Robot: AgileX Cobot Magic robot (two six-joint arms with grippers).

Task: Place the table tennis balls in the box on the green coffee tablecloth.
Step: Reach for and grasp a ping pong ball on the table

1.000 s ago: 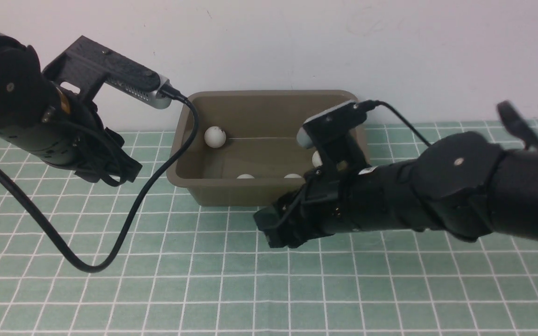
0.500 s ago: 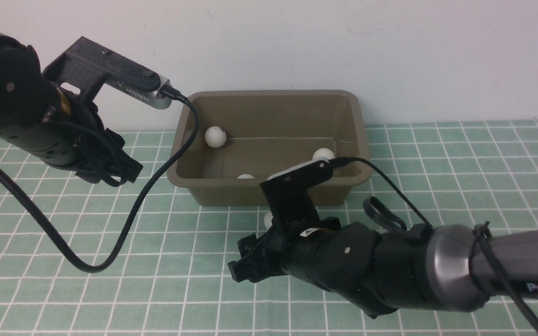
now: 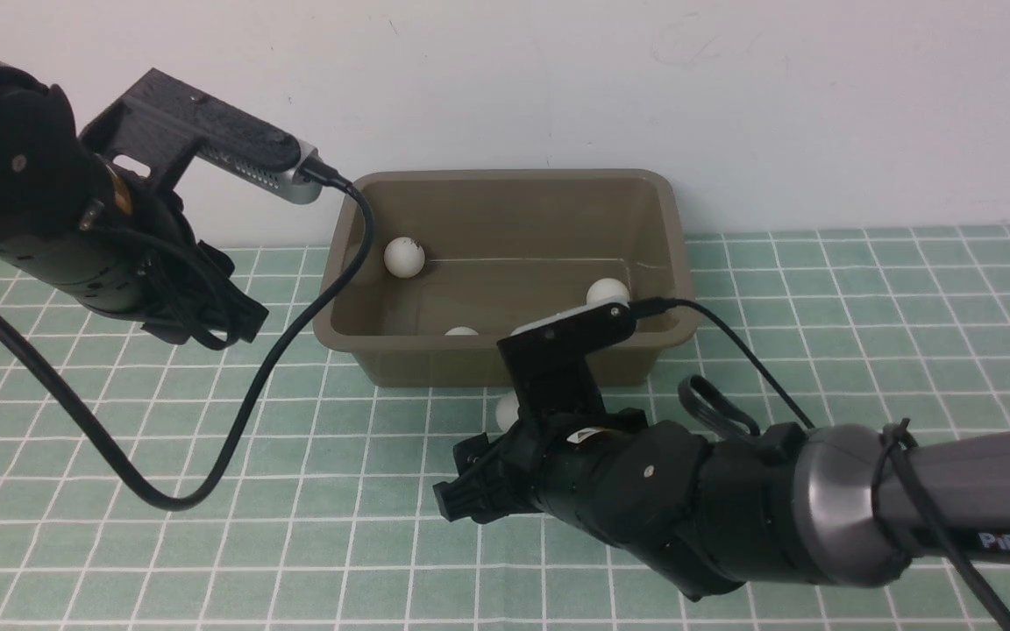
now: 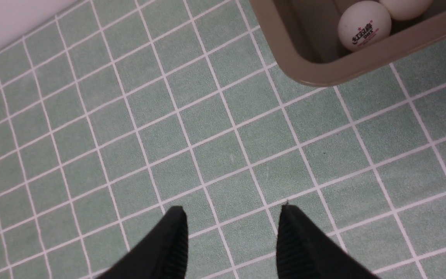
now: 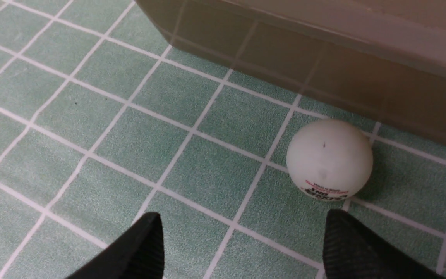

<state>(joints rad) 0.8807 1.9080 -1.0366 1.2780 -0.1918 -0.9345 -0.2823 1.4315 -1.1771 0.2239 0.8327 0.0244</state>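
**Front view: one ball outside the box, right gripper not yet lined up on it**

The green coffee tablecloth [image 3: 207,561] lies flat over the whole table.

The box [image 3: 435,364] sits at the back of the cloth by the wall. Its mouth faces up and its long axis runs left to right, so either arm can likely reach in.

The right gripper [image 5: 242,224] is low in front of the box, fingers spread wide and empty. I judge it is set to straddle a ball.

The left gripper [image 4: 231,217] hovers off the box's left corner. Its fingers stand apart with a narrower gap and hold nothing. It is probably parked clear.

At least three table tennis balls [image 3: 403,256] lie inside the box.

The stray ball [image 5: 329,159] rests on the cloth just beside the box's near wall; I cannot tell whether it touches. Its print faces low, toward the gripper. Being round, it has no long axis.
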